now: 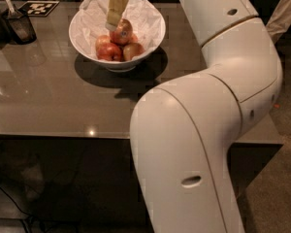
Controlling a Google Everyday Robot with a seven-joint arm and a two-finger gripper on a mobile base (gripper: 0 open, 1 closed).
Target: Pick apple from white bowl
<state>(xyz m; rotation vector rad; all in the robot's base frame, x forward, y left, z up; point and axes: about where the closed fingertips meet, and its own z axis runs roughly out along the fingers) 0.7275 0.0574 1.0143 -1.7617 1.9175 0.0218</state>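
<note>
Where the white bowl (87, 50) stands in the upper middle of the frame, the hand (113, 21) comes down from the top edge and ends above the bowl. Its tan tip appears at the upper left of the apple (122, 32). We cannot tell how far the hand is open, nor whether it has hold of the apple.

The apple sits highest in the bowl, resting on the other fruit, and a small dark sticker shows on its skin. Below it to the left lies a darker red apple (107, 50), and below it to the right a paler apple (134, 50); both touch it. Crumpled white paper (94, 14) lines the bowl and rises above the rim at the back.

The bowl rests on a dark, glossy tabletop (48, 101) and casts a round shadow toward the lower right. We see the robot's white arm (218, 96) filling the right half of the frame, bending from the lower middle up to the top edge. At the upper left, well apart from the bowl, stands a small dark container (20, 27) with a utensil in it, and just behind that lies a black-and-white marker card (39, 8).
</note>
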